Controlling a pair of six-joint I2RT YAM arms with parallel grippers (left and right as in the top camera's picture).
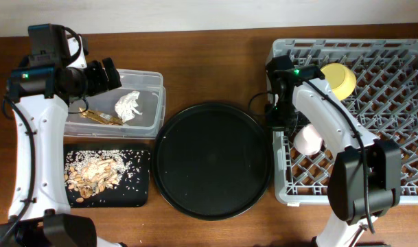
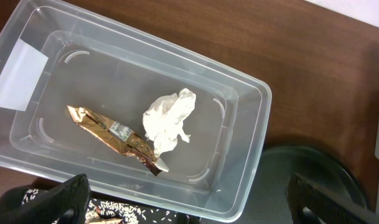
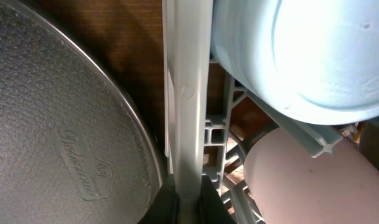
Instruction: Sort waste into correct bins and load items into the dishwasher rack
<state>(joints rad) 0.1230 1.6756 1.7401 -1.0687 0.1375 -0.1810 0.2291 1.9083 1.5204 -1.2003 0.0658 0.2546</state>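
Note:
A crumpled white napkin (image 2: 167,121) and a gold-brown wrapper (image 2: 111,132) lie inside the clear tub (image 2: 251,155). My left gripper (image 2: 189,205) hangs open above the tub's near edge, holding nothing. Tan food scraps (image 1: 92,175) cover the shallow black tray (image 1: 141,199). The grey dishwasher rack (image 1: 401,103) at the right holds a yellow bowl (image 1: 339,79), a pinkish cup (image 3: 301,180) and a light-blue cup (image 3: 313,56). My right gripper (image 3: 188,202) is shut on the rack's left rim wall (image 3: 189,93), beside both cups.
A large round black tray (image 1: 212,159) lies between the bins and the rack, its edge close to the rack's left wall. Bare wooden tabletop shows along the back, behind the round tray.

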